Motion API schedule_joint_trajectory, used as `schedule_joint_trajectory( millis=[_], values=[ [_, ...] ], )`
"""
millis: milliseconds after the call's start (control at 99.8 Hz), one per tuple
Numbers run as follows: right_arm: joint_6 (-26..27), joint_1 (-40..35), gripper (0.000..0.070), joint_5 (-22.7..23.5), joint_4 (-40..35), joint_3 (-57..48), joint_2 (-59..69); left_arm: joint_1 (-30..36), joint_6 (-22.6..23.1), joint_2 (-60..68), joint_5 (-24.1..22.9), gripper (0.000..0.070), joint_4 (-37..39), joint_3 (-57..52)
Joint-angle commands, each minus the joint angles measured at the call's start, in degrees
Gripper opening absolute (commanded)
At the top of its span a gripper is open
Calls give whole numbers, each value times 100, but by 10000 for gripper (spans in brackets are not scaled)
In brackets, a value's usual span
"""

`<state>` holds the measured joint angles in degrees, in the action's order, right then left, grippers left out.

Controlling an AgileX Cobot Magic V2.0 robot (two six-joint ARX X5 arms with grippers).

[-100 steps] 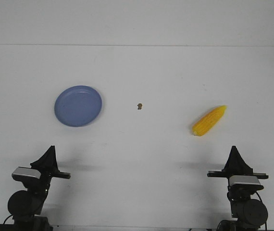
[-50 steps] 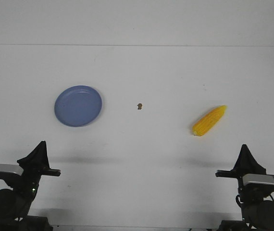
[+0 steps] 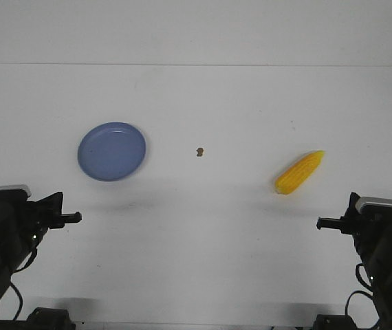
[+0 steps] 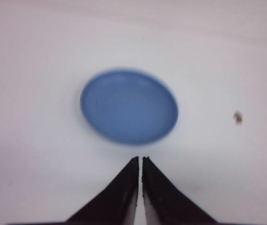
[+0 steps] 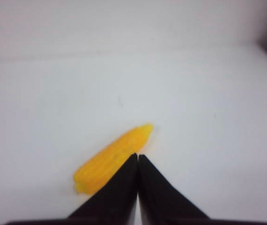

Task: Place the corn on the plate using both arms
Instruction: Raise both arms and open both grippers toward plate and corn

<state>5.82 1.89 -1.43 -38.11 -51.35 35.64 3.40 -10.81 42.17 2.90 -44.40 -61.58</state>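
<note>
The yellow corn [image 3: 299, 172] lies on the white table at the right, its narrow end pointing away and to the right. The blue plate [image 3: 112, 151] sits empty at the left. My left gripper [image 3: 72, 217] hangs near the front left corner, shut and empty, well short of the plate. My right gripper [image 3: 323, 223] hangs near the front right corner, shut and empty, short of the corn. The left wrist view shows the plate [image 4: 129, 106] beyond the shut fingertips [image 4: 140, 160]. The right wrist view shows the corn [image 5: 110, 159] just beyond the shut fingertips [image 5: 137, 156].
A small brown speck [image 3: 199, 151] lies on the table between plate and corn; it also shows in the left wrist view [image 4: 238, 117]. The table's far edge meets a white wall at the back.
Both arms have risen and swung outward toward the frame's sides, so their fingers now point inward over the table. The corn and plate have not moved.
</note>
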Motion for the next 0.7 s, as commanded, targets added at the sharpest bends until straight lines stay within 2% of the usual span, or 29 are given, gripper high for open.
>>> schedule_joint_trajectory(
  millis=[0,371,431,461,491,521,611,651,691],
  values=[
    [35,-4,0,-2,-28,-103,234,-7,90,229,-13,12,-138,-236],
    [39,-4,0,11,-140,-105,715,-2,92,393,-13,12,-144,-299],
    [39,-4,7,11,-142,-105,713,-2,90,385,-13,27,-140,-299],
    [39,-4,30,11,-142,-105,713,-2,87,385,-13,57,-142,-299],
    [39,-4,81,11,-142,-105,713,-2,83,382,-13,119,-142,-299],
    [37,-4,161,11,-142,-105,713,-4,83,382,-15,209,-142,-299],
    [39,-4,487,13,-155,-105,708,-4,83,382,-15,483,-142,-299],
    [39,-4,595,13,-160,-105,704,-4,85,382,-15,546,-142,-299],
    [42,-4,662,13,-166,-105,702,-4,85,382,-15,559,-142,-299]
  ],
)
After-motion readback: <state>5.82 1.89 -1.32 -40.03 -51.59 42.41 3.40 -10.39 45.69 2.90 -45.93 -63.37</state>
